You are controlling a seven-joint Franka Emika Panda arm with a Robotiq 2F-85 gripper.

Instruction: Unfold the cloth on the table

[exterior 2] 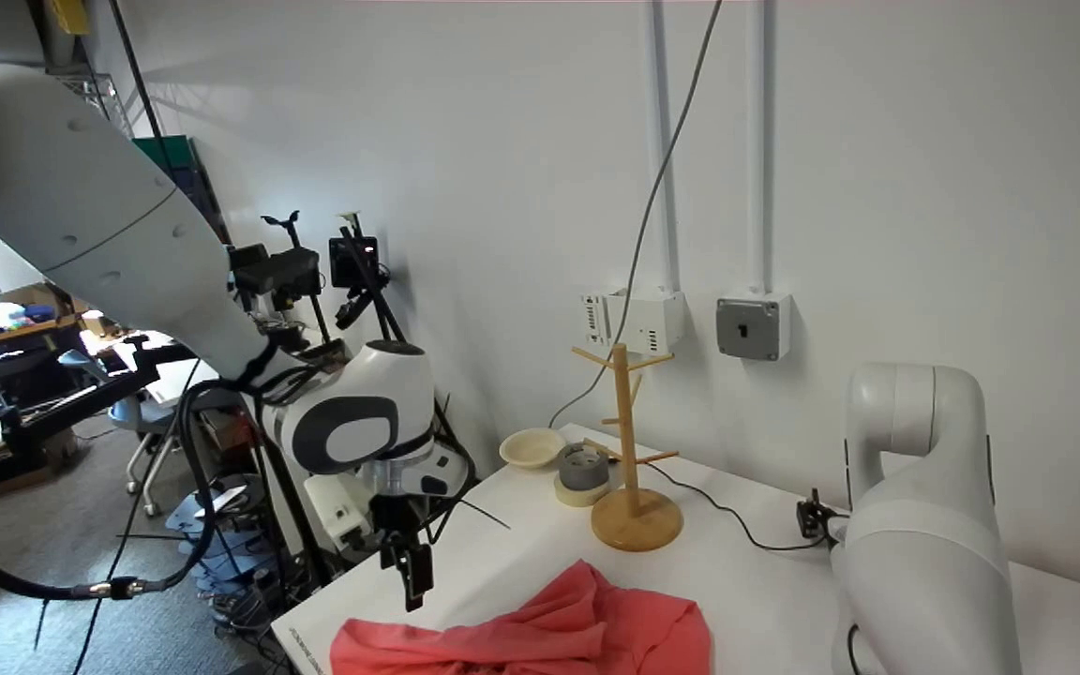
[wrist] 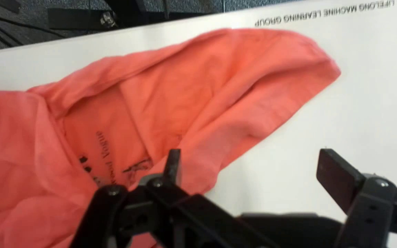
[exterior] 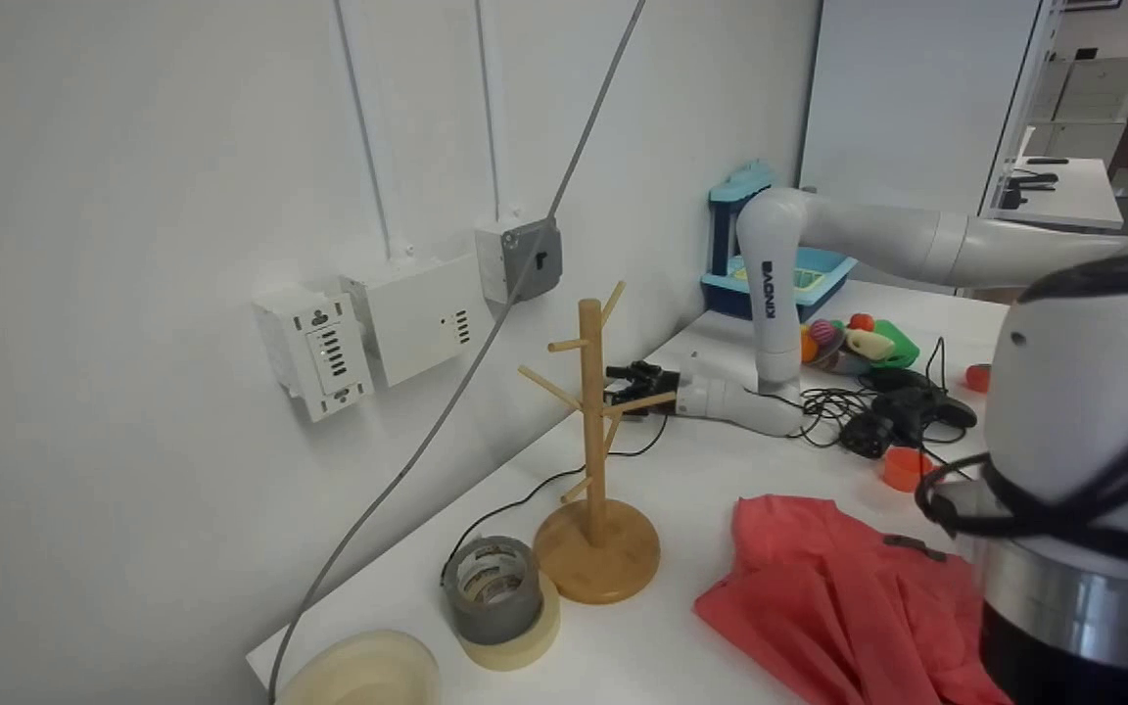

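In the wrist view, we see the hand (wrist: 255, 170) with its fingers spread wide and gripping nothing. The cloth (wrist: 171, 113) lies crumpled on the counter (wrist: 374, 103), below one finger and ahead of the fingertips. We think that it will be light, soft and limp, hardly fragile, and will bend wherever pinched. We would take hold of the loose edge which shows between the fingertips, or of the pointed corner ahead of them, only the upper layer; a deep pinch could bring several folds together. In an exterior view, the hand hangs near one end of the cloth; whether it touches, we cannot tell. Across the counter from the hand stand the wooden mug tree (exterior 2: 627, 450), the tape rolls (exterior 2: 583, 471) and the bowl (exterior 2: 532, 450), so a wide swing could knock them; a second arm (exterior 2: 924, 553) is well apart from it. In an exterior view, the fingers are out of sight; the orange ring (exterior: 904, 472) and the black controller (exterior: 904, 407) lie beyond the cloth from the hand, where a long pull could meet them.
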